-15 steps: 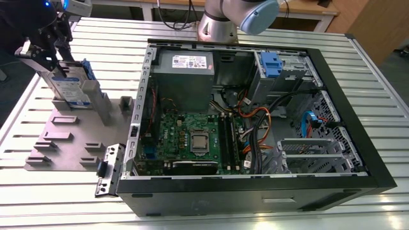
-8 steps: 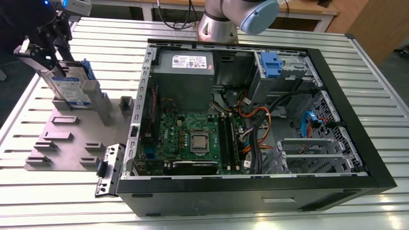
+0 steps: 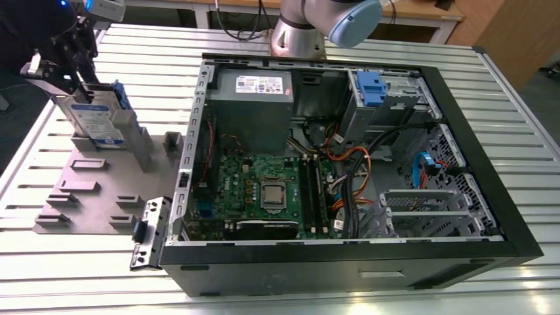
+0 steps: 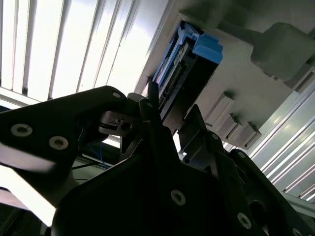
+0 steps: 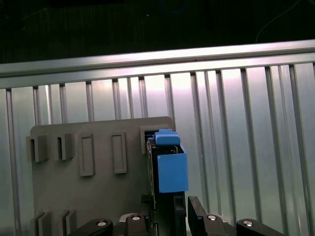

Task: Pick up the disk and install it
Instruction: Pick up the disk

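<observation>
While standing on edge over grey plate (image 3: 96,197), disk (image 3: 98,119) held at upper end (claw (image 3: 77,77) pinching it).

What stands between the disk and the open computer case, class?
In the exterior view: the grey stand beside the disk, a small upright grey block, and bare fixture plate up to the computer case.
</observation>
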`<state>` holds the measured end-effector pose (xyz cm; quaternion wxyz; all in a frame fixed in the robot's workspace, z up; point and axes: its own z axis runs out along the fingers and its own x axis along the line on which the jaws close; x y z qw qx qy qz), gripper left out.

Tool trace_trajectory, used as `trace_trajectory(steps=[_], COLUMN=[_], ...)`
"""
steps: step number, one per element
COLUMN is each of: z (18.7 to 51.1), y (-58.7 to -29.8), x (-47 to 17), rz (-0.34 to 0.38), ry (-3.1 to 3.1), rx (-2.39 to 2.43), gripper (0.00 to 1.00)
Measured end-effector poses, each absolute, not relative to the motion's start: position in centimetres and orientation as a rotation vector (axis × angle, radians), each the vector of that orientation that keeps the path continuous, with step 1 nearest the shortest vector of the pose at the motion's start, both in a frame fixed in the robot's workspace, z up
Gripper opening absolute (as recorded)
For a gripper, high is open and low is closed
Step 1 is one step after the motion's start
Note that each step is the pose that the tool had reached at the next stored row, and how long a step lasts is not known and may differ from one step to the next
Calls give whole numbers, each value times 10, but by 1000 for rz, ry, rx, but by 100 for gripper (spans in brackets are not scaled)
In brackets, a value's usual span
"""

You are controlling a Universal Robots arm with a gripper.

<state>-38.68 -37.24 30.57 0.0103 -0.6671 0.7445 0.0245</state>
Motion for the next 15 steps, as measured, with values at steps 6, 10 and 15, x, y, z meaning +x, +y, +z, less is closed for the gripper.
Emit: trace_trajectory(steps=[6,10,15], z=[306,305,305], y=[-375,-376,-376], x=[-387,-387,-387], rz=[77,76,76], ry=[2324,2324,2324], rx=[-2082,-2082,-2082], gripper=[42,42,42])
